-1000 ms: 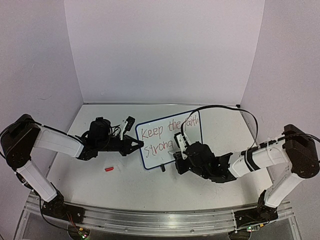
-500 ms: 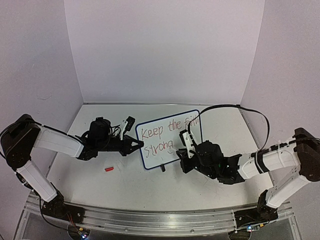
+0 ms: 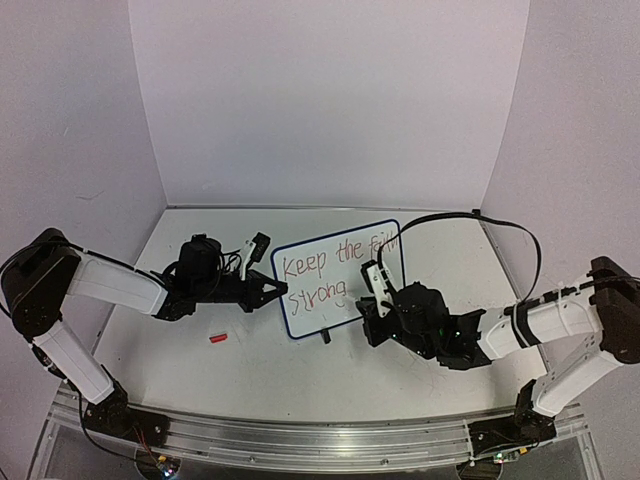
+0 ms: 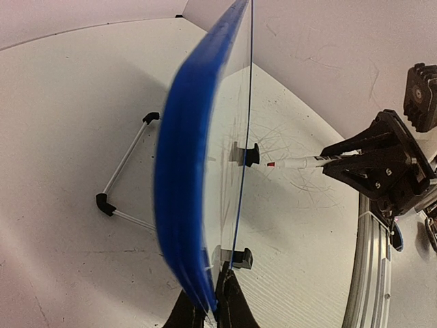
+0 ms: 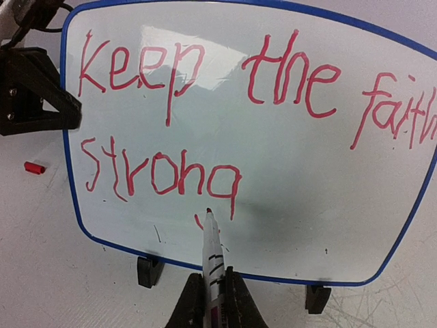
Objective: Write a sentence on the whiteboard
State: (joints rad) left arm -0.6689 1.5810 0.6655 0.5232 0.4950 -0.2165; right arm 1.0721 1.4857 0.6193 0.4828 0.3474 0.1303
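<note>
A: Board position?
B: Whiteboard (image 3: 312,318) standing near upright at mid-table (image 3: 250,375) on two black clip feet (image 5: 150,270), between the two arms. Writing face turned toward the right arm.
A: Left side?
B: Left gripper (image 3: 282,290) clamped tight on the board's left blue rim, about halfway up the edge. Rim pinched between both fingers in the left wrist view.
A: Right?
B: Right gripper (image 5: 210,287) closed around a marker (image 5: 210,249), barrel pinched between the fingers and pointing at the board. Red tip just under the "g" of the second line. Touching or just off, can't tell.
A: Text?
B: Sentence (image 5: 281,75) in red, two lines: "Keep the faith" above, "Strong" below. End of "faith" cut by the frame edge in the right wrist view, hidden behind a cable in the top view. Short red stroke under the "g", beside the tip.
A: Anything else around?
B: Small red cap (image 3: 217,339) lying on the table left of the board, near the left gripper, touching neither. Thin wire stand (image 4: 104,203) with black corners behind the board.
</note>
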